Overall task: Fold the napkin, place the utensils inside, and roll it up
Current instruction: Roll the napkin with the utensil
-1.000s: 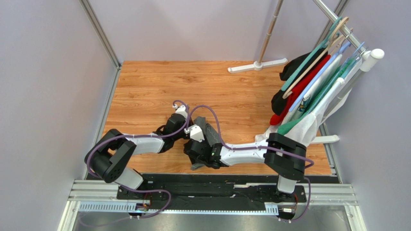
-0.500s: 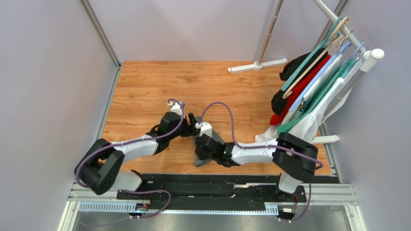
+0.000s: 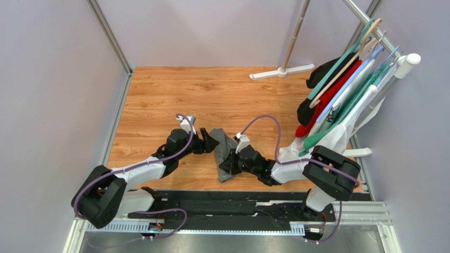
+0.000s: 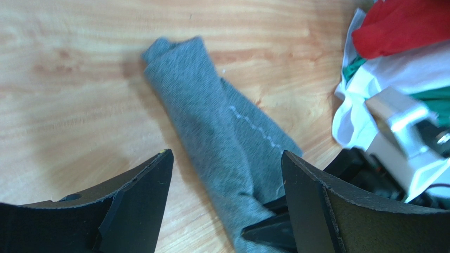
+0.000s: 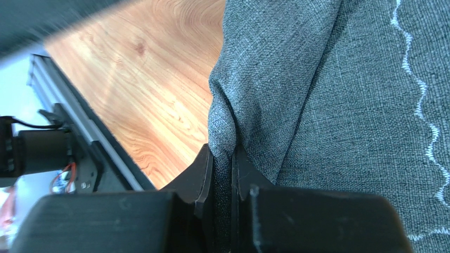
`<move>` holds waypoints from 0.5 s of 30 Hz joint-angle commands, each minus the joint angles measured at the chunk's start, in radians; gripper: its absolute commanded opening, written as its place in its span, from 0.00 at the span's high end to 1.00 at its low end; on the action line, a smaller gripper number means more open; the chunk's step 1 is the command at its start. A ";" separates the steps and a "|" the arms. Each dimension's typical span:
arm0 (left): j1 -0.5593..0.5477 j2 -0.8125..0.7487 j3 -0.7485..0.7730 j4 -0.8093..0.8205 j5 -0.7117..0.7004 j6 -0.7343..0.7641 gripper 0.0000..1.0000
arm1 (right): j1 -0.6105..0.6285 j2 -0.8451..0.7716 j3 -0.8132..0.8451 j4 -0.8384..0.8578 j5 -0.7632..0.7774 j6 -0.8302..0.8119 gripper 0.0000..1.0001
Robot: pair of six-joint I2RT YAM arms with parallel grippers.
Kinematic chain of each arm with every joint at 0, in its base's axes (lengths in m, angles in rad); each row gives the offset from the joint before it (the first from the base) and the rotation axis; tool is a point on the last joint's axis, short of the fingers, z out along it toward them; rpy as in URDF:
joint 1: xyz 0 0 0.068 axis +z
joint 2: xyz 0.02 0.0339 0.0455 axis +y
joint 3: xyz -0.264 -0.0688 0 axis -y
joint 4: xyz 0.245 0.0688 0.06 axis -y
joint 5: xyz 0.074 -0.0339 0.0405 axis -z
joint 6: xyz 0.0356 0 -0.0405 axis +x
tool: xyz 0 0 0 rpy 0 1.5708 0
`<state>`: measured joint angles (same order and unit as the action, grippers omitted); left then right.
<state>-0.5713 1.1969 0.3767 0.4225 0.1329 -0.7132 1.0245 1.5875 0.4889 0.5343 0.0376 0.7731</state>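
**1. L claw** [image 3: 209,142]: released, jaws wide apart, low over the desk [image 3: 158,95] at the napkin's left flank. Contact w/ cloth: cannot tell.

**2. Napkin** [image 3: 224,153]: dk grey cloth, bunched into a loose, crooked long bundle. It lay on the desk at mid-width, nearer the front edge, btwn the two claws. A pale stitch line showed on the upper side. Utensils: none visible; whether any were inside the bundle, cannot tell.

- Handling (est.): light, soft, limp; likely to slump w/o support. The felt-like face prob. grips well and isn't fragile.
- Best hold (est.): pinch an edge or a fold ridge nr each end, claws spaced along the length, so the roll doesn't slacken.

**3. R claw** [image 5: 222,155]: clenched on a raised fold of the napkin at its near end, w/ the cloth nipped btwn the tips.

**4. Far R:** garments [image 3: 327,95] on hangers, w/ a white cloth [image 3: 333,142] below them. Not part of the job.
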 commanded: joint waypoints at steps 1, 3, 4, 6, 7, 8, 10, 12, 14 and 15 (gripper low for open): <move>0.011 0.045 -0.059 0.151 0.056 -0.040 0.17 | -0.035 0.000 -0.110 0.151 -0.080 0.072 1.00; 0.013 0.069 -0.082 0.231 0.076 -0.060 0.18 | -0.056 0.017 -0.136 0.197 -0.102 0.095 1.00; 0.013 0.094 -0.085 0.258 0.082 -0.077 0.18 | -0.064 0.026 -0.159 0.248 -0.111 0.106 1.00; 0.013 0.124 -0.081 0.308 0.097 -0.083 0.19 | -0.078 0.045 -0.174 0.288 -0.126 0.124 1.00; 0.013 0.151 -0.078 0.317 0.105 -0.083 0.20 | -0.080 0.048 -0.177 0.308 -0.128 0.126 1.00; 0.013 0.162 -0.078 0.341 0.112 -0.083 0.20 | -0.080 0.051 -0.184 0.309 -0.130 0.127 1.00; 0.013 0.188 -0.078 0.358 0.117 -0.086 0.21 | -0.083 0.054 -0.191 0.334 -0.131 0.127 1.00; 0.013 0.207 -0.075 0.374 0.120 -0.088 0.21 | -0.095 0.060 -0.214 0.366 -0.145 0.130 1.00; 0.013 0.240 -0.073 0.406 0.132 -0.094 0.21 | -0.115 0.075 -0.237 0.429 -0.163 0.149 1.00; 0.013 0.257 -0.070 0.421 0.137 -0.101 0.22 | -0.121 0.081 -0.242 0.444 -0.169 0.153 1.00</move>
<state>-0.5621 1.4326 0.2901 0.7403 0.2394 -0.7918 0.9199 1.6379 0.2787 0.9352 -0.1177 0.9081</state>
